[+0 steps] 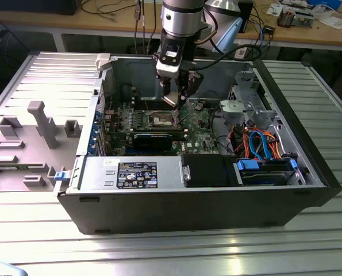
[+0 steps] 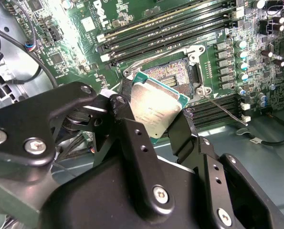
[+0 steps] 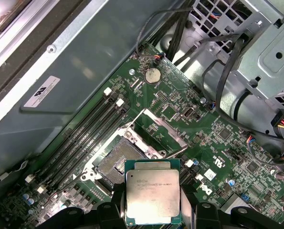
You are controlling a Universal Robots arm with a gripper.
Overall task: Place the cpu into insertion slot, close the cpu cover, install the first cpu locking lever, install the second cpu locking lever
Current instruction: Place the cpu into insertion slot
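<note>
In the first wrist view the cpu [image 3: 152, 196] hides a corner of the slot [image 3: 114, 164]. In the second wrist view, fingers [image 2: 127, 124] of the gripper [image 2: 152, 110] cover the cpu's lower part, and the slot sits partly behind it.

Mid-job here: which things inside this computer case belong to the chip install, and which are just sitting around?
Belongs to the job:
cpu, held by the gripper above the board; insertion slot, empty; cpu cover, standing open.

Just lying about:
memory slots; coin battery; drive cage; blue cables; grey holders outside the case.
</note>
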